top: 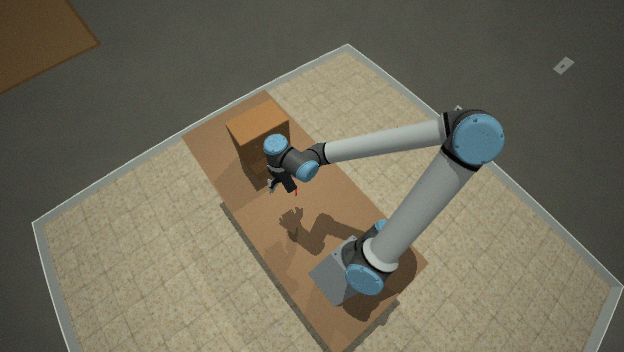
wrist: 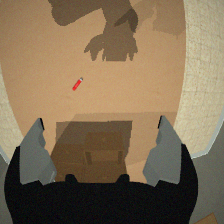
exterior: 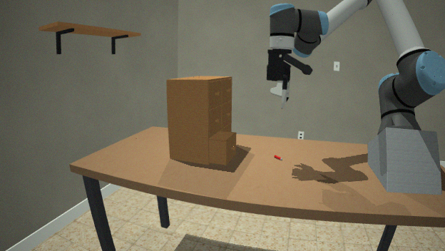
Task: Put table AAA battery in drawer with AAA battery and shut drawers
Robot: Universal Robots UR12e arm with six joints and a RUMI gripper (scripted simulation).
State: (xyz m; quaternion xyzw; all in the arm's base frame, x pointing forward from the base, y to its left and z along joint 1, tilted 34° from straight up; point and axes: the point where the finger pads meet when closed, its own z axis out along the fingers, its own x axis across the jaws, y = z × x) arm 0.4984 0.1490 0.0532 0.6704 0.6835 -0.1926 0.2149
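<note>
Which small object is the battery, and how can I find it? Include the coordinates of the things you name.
On the brown table (top: 250, 212) (exterior: 135, 171) (wrist: 40, 75) stands a wooden chest (top: 257, 122) (exterior: 187, 118). Beyond its pulled-out bottom drawer (exterior: 218, 150), toward the robot's base (top: 332, 280) (exterior: 410, 160), lies the battery (top: 296, 192) (exterior: 278, 157) (wrist: 77, 84): a tiny red cylinder, the table's only red thing.
</note>
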